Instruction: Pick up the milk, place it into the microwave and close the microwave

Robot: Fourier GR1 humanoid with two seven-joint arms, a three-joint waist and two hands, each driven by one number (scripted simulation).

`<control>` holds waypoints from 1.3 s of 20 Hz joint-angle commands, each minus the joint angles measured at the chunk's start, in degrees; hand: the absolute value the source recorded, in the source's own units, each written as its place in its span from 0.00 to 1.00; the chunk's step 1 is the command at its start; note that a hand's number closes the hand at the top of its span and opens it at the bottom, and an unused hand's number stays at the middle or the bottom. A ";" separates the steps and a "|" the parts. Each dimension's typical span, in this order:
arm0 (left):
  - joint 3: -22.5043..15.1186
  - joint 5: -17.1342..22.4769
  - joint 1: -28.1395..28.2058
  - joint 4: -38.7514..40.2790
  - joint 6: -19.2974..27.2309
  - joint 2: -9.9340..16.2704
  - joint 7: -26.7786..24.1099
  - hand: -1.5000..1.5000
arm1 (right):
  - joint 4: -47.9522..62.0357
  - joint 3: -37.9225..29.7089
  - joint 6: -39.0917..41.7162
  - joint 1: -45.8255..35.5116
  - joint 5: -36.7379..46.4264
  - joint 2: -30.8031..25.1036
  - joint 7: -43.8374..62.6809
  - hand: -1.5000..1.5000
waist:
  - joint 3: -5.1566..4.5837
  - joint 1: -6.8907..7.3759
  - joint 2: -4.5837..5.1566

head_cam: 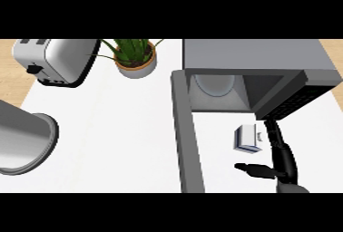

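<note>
I saw the right hand (285, 163) at the lower right of the frame, its fingers (275, 136) stretched straight and apart from the thumb, holding nothing. The milk (247, 138) stood on the white surface (120, 136) just left of those fingers, below the microwave (258, 68), whose door (188, 136) hung open. The toaster (57, 61) and plant (136, 54) sat upper left.
</note>
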 commanded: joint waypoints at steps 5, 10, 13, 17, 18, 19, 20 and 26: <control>0.73 4.68 2.47 -6.03 -1.34 -1.41 1.29 0.00 | 17.13 -2.75 -2.42 -9.23 1.40 -1.49 -8.94 0.00 | 0.03 0.24 0.03; 2.21 6.01 -0.53 -4.31 0.12 1.12 3.01 0.00 | 28.21 -4.26 -1.40 -14.01 1.55 -1.89 -14.40 1.00 | 0.09 0.61 0.20; -2.54 1.21 1.24 -2.91 -0.21 -1.42 -1.52 0.00 | 29.51 -2.94 -0.47 -17.06 3.22 -2.62 -17.32 1.00 | 0.07 0.83 0.22; 0.69 2.77 0.51 -3.81 -1.29 -1.43 0.34 0.00 | 29.48 -3.60 -4.12 -15.18 3.99 -3.28 -23.88 1.00 | 0.08 0.49 0.19; -1.48 2.51 1.24 -6.42 0.71 -1.44 1.53 0.00 | 29.68 -3.36 -4.81 -16.07 4.04 -1.13 -23.68 1.00 | 0.10 0.56 0.19; 4.72 7.19 2.76 0.36 -5.29 0.50 -2.42 0.00 | 27.33 -2.84 -3.04 -13.57 3.94 -2.15 -23.46 1.00 | -0.01 0.26 -0.06; 2.63 4.96 -0.54 -1.75 -1.33 0.28 0.43 0.00 | 30.04 -5.53 -1.78 -18.65 1.90 -3.66 -21.58 1.00 | 0.07 0.40 0.20; 1.55 4.00 -0.45 -0.93 -1.53 -0.11 -0.20 0.00 | 31.64 -6.37 4.80 -22.39 1.15 -8.57 -20.26 1.00 | 0.07 0.29 0.25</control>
